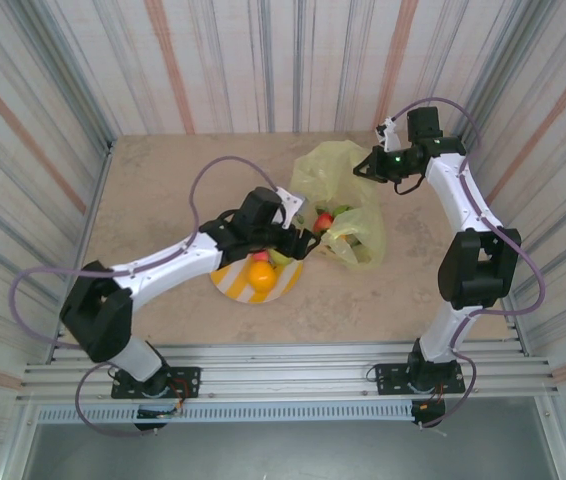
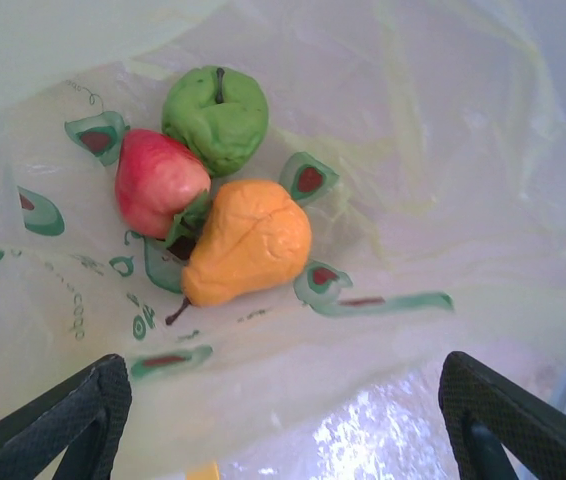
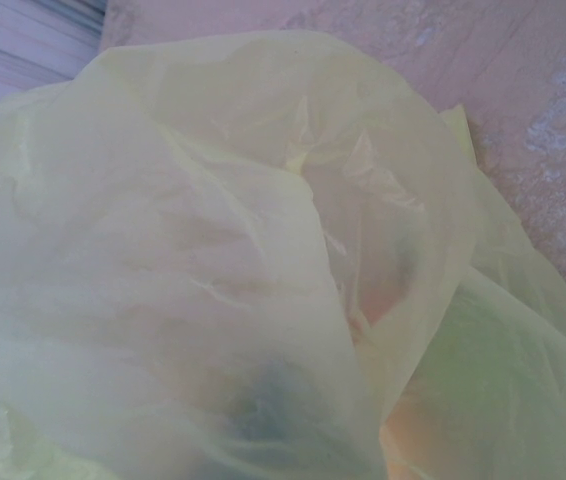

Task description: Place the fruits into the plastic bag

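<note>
Fruits (image 2: pixel 233 215) are partly in: green apple (image 2: pixel 215 115), red fruit (image 2: pixel 158 180) and pear (image 2: pixel 251 240) lie inside the plastic bag (image 2: pixel 443 150), an orange (image 1: pixel 260 275), a red fruit and a green one wait on the striped plate (image 1: pixel 227 284), my left gripper (image 2: pixel 283 420) hangs wide open and empty at the bag's mouth, right gripper (image 1: pixel 369 166) looks clamped on its rim.

Here's a round plate with yellow and white stripes (image 1: pixel 231 284), sitting on the beige stone-look tabletop (image 1: pixel 153 190), toward its near side. Corrugated walls with grey and rust-red stripes (image 1: pixel 263 60) close in on 3 sides. Along the near edge run silver aluminium rails (image 1: pixel 303 362), with a plain grey strip (image 1: pixel 263 450) nearer still.
</note>
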Controlling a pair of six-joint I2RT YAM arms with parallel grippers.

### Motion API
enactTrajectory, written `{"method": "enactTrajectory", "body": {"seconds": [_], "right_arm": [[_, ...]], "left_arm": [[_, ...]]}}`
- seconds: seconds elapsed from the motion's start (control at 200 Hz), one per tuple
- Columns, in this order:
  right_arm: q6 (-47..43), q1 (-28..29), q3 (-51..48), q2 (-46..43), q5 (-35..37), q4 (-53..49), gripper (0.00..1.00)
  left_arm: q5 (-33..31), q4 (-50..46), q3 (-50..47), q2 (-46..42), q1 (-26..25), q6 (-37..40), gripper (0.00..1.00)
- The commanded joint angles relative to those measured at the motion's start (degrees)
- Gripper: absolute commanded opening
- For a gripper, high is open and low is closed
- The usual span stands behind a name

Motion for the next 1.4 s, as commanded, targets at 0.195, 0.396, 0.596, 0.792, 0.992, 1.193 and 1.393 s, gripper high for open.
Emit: {"method": "enactTrajectory", "body": {"seconds": [0.195,0.396,0.596,0.792,0.992,1.193,1.393], "right_arm": [[-0.4,-0.5,-0.7,1.0,-0.5,-0.7,0.0],[-0.3,-0.4,-0.5,1.7,-0.6,-0.7,0.0],[-0.5,-0.4,-0.7,1.1,-0.3,-1.0,0.0],[-0.6,-0.5,-1.0,1.2,-0.5,-0.8,0.0],[-0.5,-0.3,-1.1,1.3,-0.6,-0.7,0.0],[-0.5,-0.4,-1.2,1.1,-0.5,-0.8,0.0],[-0.5,-0.4,-1.2,1.3,-0.6,-0.8,0.0]], "left_arm": [[-12.0,-10.5,-11.5,-16.9,1.4,-2.7,0.86],[-13.1,-16.7,-16.8,-18.0,1.3,-5.2,0.99],[-11.4,-16.8,-15.0,-12.0,1.3,-4.4,0.99],[-11.2,-15.4,-13.4,-6.1,1.3,-3.8,0.99],[-12.2,-12.1,-13.1,-1.6,1.3,-3.7,0.98],[-10.2,-9.6,-13.0,2.3,1.3,-4.9,0.89],[-10.3,-9.3,-14.6,-1.0,1.3,-5.7,0.78]]}}
